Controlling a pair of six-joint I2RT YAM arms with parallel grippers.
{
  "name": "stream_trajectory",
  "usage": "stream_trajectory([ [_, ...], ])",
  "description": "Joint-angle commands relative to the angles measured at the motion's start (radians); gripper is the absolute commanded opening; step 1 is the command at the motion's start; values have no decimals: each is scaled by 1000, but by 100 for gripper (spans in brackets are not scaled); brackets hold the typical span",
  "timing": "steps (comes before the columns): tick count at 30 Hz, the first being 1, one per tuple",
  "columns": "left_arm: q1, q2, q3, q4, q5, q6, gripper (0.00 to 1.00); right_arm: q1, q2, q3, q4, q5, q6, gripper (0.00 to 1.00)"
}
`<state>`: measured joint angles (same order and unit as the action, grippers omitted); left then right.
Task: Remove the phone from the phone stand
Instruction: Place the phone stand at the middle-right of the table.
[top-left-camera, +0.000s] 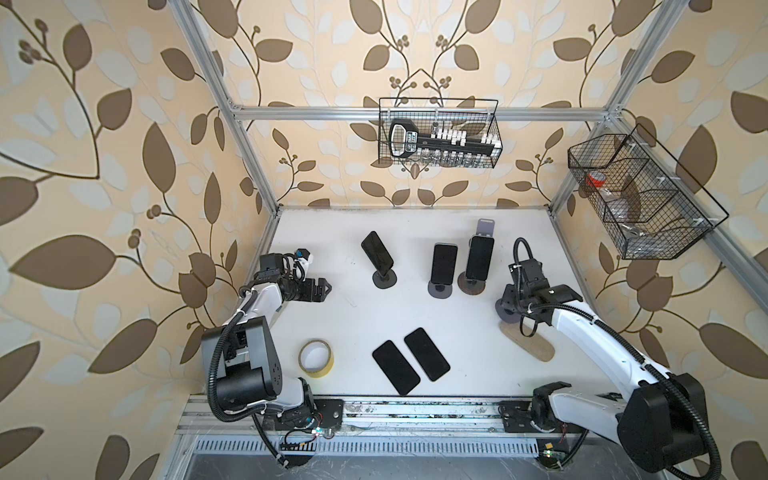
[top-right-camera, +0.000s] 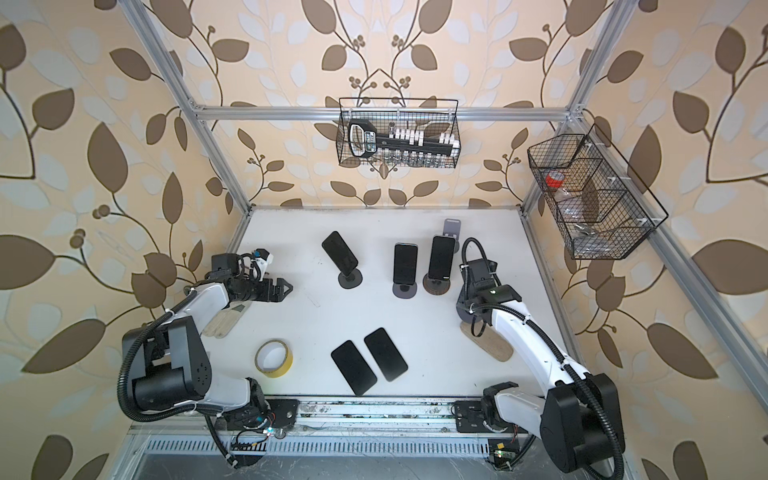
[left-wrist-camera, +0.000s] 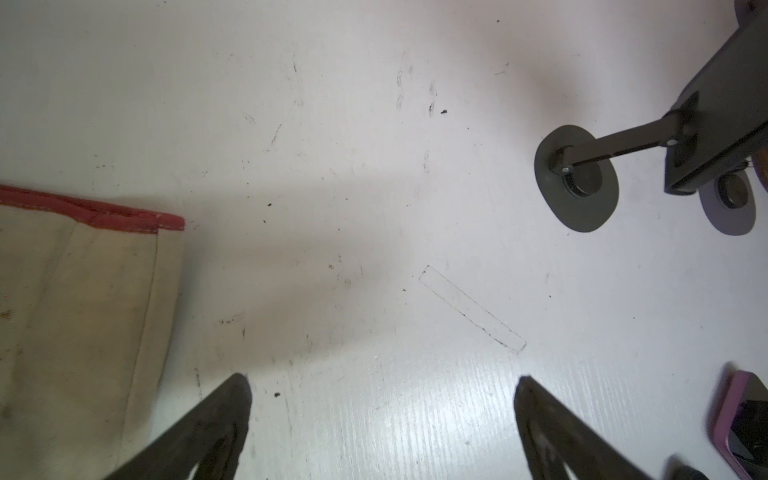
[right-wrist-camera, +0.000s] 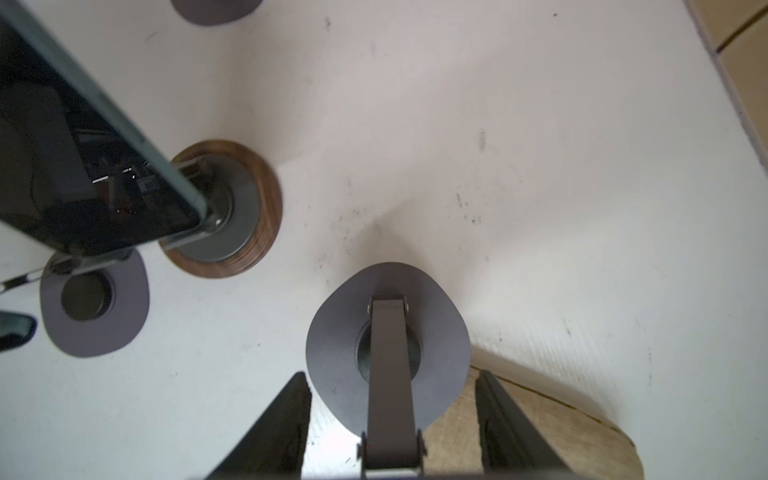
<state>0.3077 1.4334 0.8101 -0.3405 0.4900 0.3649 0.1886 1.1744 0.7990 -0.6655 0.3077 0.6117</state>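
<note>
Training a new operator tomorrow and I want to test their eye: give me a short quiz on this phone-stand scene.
1. How many phones lie flat on the table?
2. True or false: the left gripper has its jaws shut on a phone.
3. Of the three stands showing phones in both top views, which has the wooden base? A: nearest the left arm. B: the middle one. C: nearest the right arm.
Key: 1. Two, side by side. 2. False; the jaws stand open, holding nothing. 3. C.
</note>
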Motion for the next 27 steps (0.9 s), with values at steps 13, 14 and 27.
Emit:
stream_trajectory([
  [13, -1, -5, 31, -13, 24, 24, 99, -91, 173, 170, 142, -55, -168, 56],
  [14, 0, -4, 32, -13, 24, 24, 99, -92, 192, 190, 139, -34, -173, 56],
  [27, -1, -1, 33, -14, 20, 23, 99, -140, 395, 346, 192, -87, -202, 57],
])
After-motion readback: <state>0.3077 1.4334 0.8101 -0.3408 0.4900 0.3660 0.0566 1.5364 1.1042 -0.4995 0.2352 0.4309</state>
